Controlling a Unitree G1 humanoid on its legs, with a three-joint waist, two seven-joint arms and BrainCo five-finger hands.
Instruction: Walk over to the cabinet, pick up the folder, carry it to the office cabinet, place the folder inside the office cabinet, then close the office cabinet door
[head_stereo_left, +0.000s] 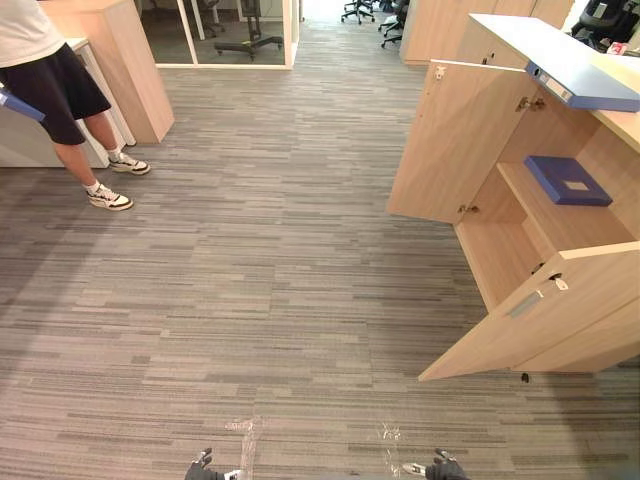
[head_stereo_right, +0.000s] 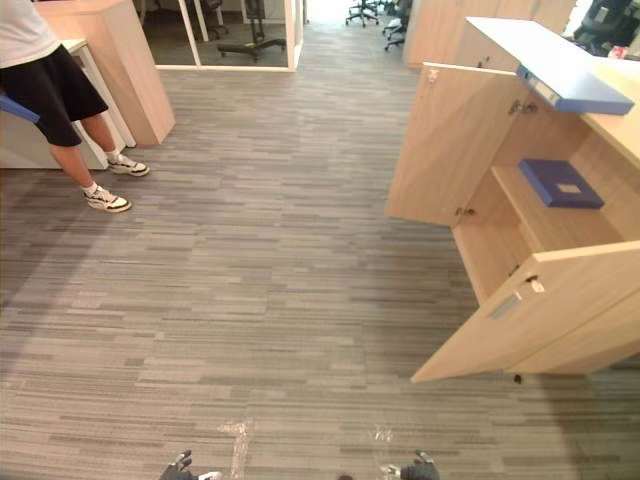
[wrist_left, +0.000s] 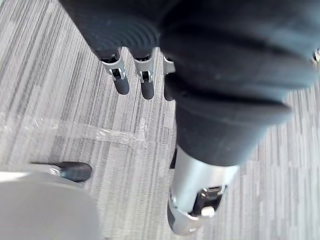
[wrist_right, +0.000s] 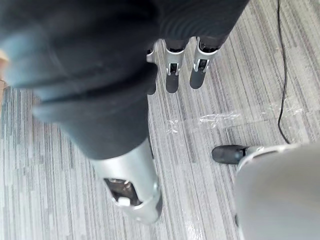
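While letting the left hand and right hand hang empty with fingers loosely straight, standing well apart from the blue folder lying on the shelf of the open office cabinet, risking clipping the jutting near door by cutting in close.

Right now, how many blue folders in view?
2: one folder on the cabinet top, another flat on the shelf inside the open cabinet. A blue edge beside the person, far left, may be a third; unclear.
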